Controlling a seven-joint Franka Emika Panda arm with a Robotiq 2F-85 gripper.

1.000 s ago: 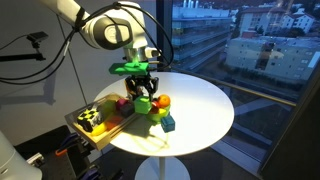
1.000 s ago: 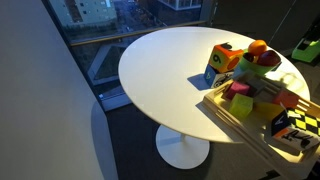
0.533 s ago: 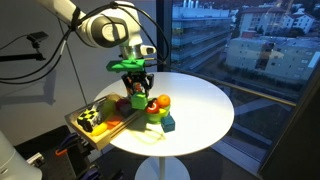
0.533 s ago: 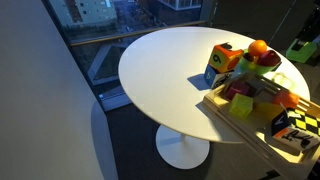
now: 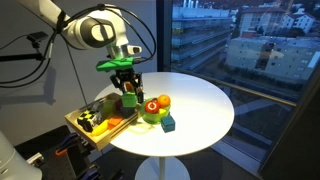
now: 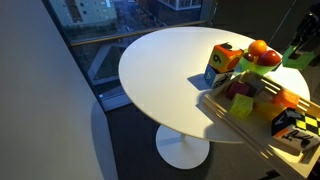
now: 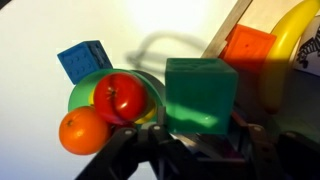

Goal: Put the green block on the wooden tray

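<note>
My gripper is shut on the green block and holds it in the air above the end of the wooden tray nearest the fruit bowl. In the wrist view the green block fills the middle, clamped between the jaws of my gripper. The tray's pale rim runs past its upper right. The tray also shows in an exterior view, with several blocks on it. The block's underside is hidden.
A green bowl with an apple and an orange stands beside the tray. A blue cube lies next to the bowl. An orange block and a banana lie on the tray.
My gripper has carried the green block from above the fruit bowl sideways toward the tray. The bowl and the other blocks have not moved.
</note>
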